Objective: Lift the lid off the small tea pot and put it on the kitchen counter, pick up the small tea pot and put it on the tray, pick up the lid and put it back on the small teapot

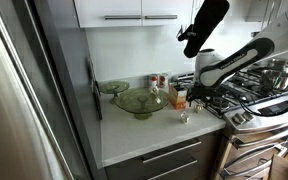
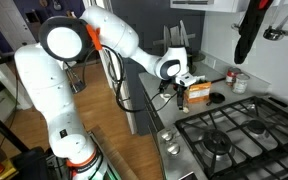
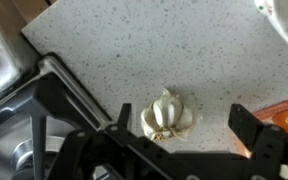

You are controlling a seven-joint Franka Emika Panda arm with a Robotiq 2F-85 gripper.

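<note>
Containers on the worktop [image 1: 149, 135], as we list them: one tray [image 1: 141, 101], large, green glass, flared rim, contents too small for us to make out; one smaller green dish [image 1: 112, 88] just beside it, nearer the wall; one orange-and-white carton [image 2: 197, 96], upright, near the stove [image 2: 234, 135]; steel pots [image 1: 274, 72] on the burners. Small tea pot [image 3: 167, 116]: whitish, lobed, seen from above in the wrist view, resting on the speckled worktop between the stove edge and the carton, not on the tray. Pincer [image 3: 181, 125]: fingers [image 3: 246, 125] spread wide, one on either side of the pot, neither touching it, nothing in its hold. It hangs directly above the pot. In both exterior views we note the arm reaching low over the worktop beside the carton, well apart from the tray.
</note>
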